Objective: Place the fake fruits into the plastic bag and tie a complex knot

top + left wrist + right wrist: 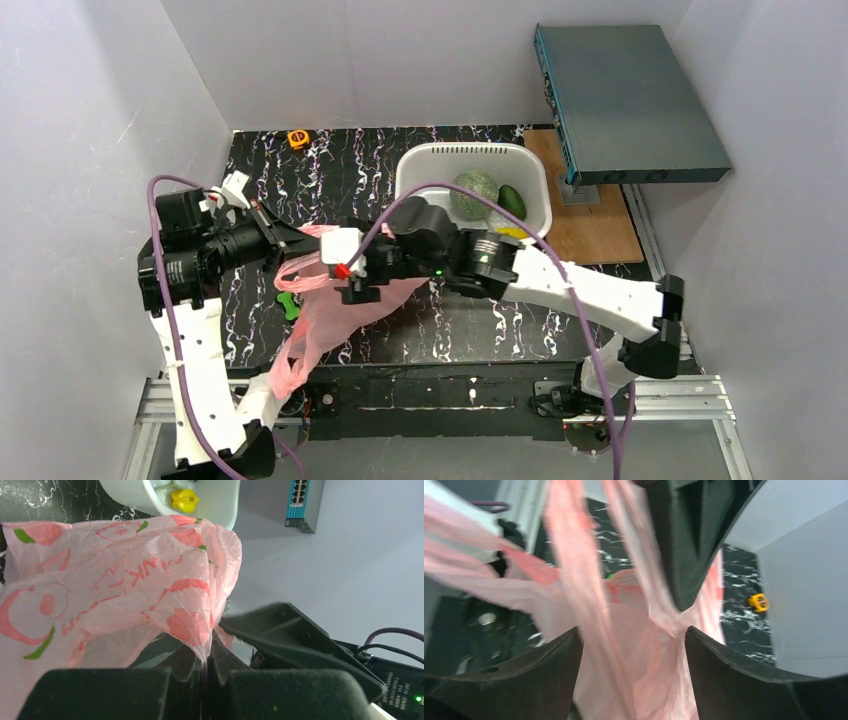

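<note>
The pink plastic bag (325, 310) hangs off the table between my two arms. My left gripper (207, 664) is shut on a bunched edge of the bag (120, 575); from above, this gripper (297, 241) is at the bag's top. My right gripper (634, 632) is open, and loose bag film (634, 680) hangs between its spread fingers without being clamped. Three fake fruits lie in the white basket (425, 165): the netted melon (474, 193), the dark avocado (511, 201) and the yellow fruit (512, 232). That yellow fruit (185, 500) also shows in the left wrist view.
A green bone-shaped toy (288, 303) lies on the black marbled table by the bag. A small yellow object (298, 138) sits at the far edge. A grey-blue network switch (630, 100) leans at the back right above a wooden board (595, 230). White walls enclose the table.
</note>
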